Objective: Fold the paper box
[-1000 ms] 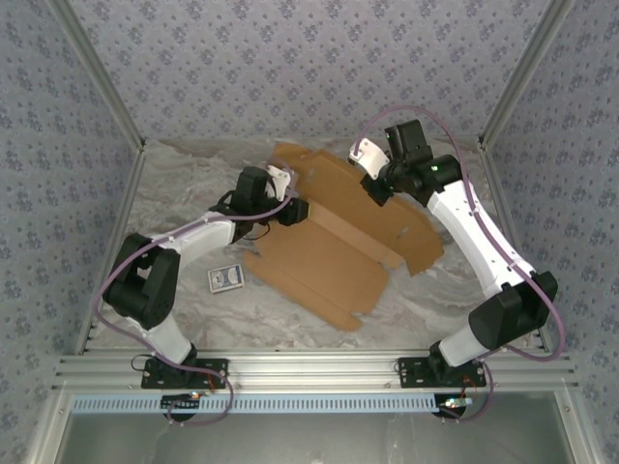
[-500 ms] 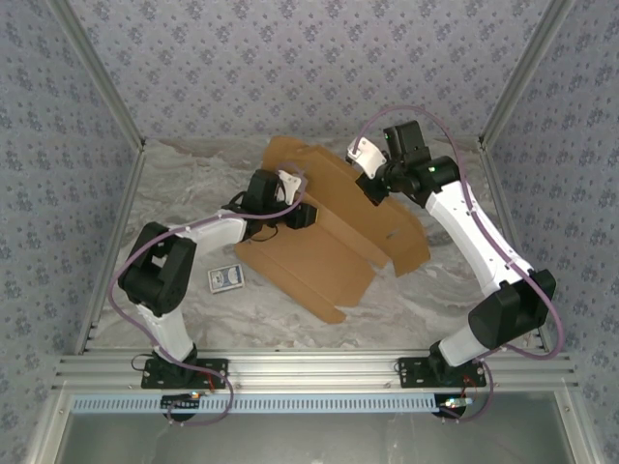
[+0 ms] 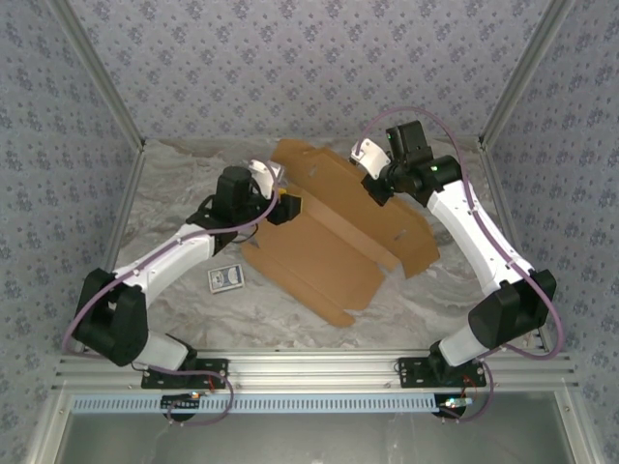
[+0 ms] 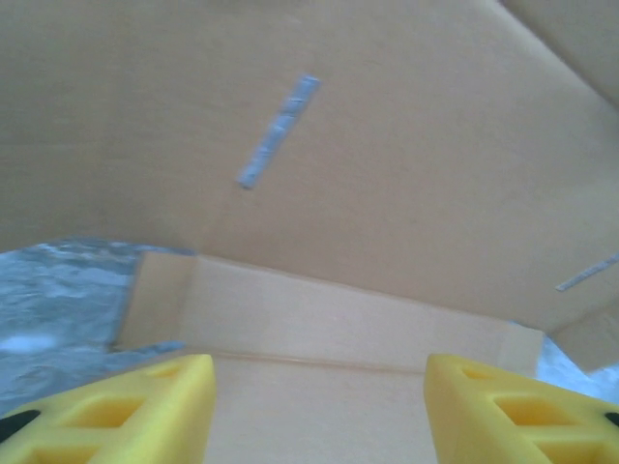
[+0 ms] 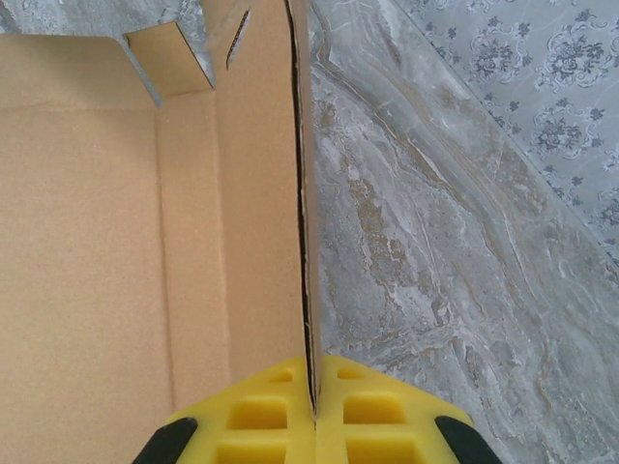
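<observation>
The paper box (image 3: 324, 246) is a brown die-cut cardboard sheet, partly folded, lying slantwise mid-table. My left gripper (image 3: 290, 206) sits at its left edge; in the left wrist view its yellow fingers (image 4: 145, 411) stand wide apart and open, with the paper box (image 4: 387, 145) close ahead and nothing pinched. My right gripper (image 3: 375, 190) is at the far right side of the sheet. In the right wrist view the right gripper (image 5: 312, 411) is shut on the thin upright edge of a side wall of the paper box (image 5: 97, 242).
A small blue-and-white card packet (image 3: 226, 278) lies on the marble tabletop (image 3: 184, 179) left of the cardboard. Patterned walls and metal frame posts close in the table on three sides. Bare marble (image 5: 445, 251) lies right of the held wall.
My left gripper has opened and drawn back a little to the left, its elbow swinging out left. The near cardboard panel has dropped back flatter. The right gripper keeps its grip.
</observation>
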`<state>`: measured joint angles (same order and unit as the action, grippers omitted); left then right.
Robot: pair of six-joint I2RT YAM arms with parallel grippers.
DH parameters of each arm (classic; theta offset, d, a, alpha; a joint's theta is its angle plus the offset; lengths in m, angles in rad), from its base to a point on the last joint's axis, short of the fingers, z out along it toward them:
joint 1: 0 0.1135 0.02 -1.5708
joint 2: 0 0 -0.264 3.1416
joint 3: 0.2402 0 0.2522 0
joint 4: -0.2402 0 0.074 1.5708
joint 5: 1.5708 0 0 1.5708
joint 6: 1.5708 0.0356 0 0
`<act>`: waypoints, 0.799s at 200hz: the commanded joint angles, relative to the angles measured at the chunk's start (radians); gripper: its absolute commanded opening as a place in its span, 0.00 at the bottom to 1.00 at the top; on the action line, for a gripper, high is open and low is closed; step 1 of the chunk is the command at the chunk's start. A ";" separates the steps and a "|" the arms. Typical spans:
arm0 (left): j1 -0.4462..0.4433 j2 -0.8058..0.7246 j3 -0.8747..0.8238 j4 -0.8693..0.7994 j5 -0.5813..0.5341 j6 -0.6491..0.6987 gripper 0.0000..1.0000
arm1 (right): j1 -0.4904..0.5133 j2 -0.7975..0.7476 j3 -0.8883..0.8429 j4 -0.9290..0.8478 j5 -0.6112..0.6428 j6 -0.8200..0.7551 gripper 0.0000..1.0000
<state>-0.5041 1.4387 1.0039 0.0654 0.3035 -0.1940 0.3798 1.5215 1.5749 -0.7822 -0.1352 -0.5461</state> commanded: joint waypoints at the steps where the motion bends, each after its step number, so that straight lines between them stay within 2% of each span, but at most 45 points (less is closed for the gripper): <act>1: 0.013 0.055 0.037 -0.090 -0.086 0.058 0.60 | 0.003 0.001 0.017 -0.014 -0.012 -0.020 0.00; 53: 0.013 0.221 0.161 -0.121 -0.142 0.117 0.61 | 0.012 0.002 0.019 -0.022 -0.018 -0.017 0.00; 77: 0.001 0.282 0.212 -0.117 -0.065 0.114 0.56 | 0.016 0.009 0.019 -0.019 -0.015 -0.012 0.00; 121: -0.024 0.334 0.197 -0.027 0.105 0.083 0.46 | 0.016 0.012 0.020 -0.008 -0.018 0.001 0.00; 160: -0.027 0.363 0.192 0.018 0.150 0.065 0.45 | 0.015 0.014 0.019 -0.006 -0.019 0.001 0.00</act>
<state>-0.5304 1.7844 1.1839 0.0254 0.3847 -0.1154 0.3904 1.5280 1.5749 -0.7891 -0.1387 -0.5495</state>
